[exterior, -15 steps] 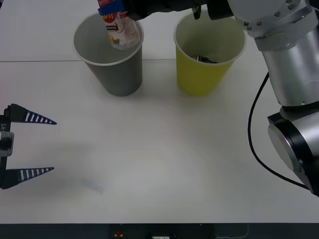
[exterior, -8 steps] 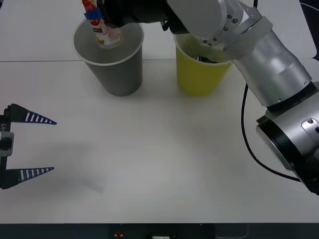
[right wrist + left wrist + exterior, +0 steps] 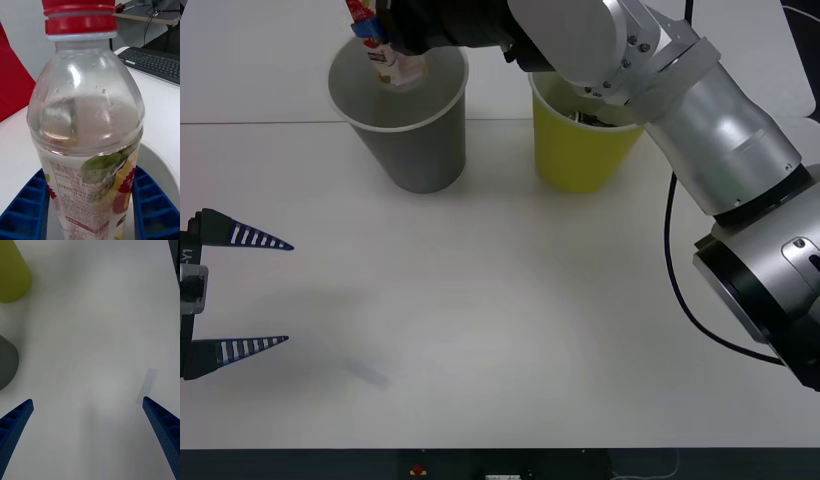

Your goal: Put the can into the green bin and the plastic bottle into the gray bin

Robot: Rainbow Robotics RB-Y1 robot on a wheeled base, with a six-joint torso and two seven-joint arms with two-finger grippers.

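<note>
My right gripper [image 3: 376, 38] is opening around the plastic bottle [image 3: 386, 58], a clear one with a red cap and an orange-and-white label. It has the bottle tilted over the far left part of the gray bin's [image 3: 412, 150] mouth. In the right wrist view the bottle [image 3: 90, 123] stands between the blue fingers [image 3: 155, 210], with the bin's white rim [image 3: 162, 173] behind it. The green bin [image 3: 580, 155] stands to the right of the gray one. A dark thing [image 3: 598, 120] lies inside it; I cannot tell whether it is the can. My left gripper [image 3: 242, 292] waits open at the table's left edge.
The right arm [image 3: 710, 130] reaches across above the green bin's mouth. The left wrist view shows the open left gripper [image 3: 87, 401] over bare white table [image 3: 97, 333], with the green bin [image 3: 11, 273] and gray bin [image 3: 5, 363] at one side. A keyboard [image 3: 153, 63] lies beyond the table.
The right arm has carried the bottle leftward across the gray bin's mouth, from its right rim to its far left part. The left arm has not moved.
</note>
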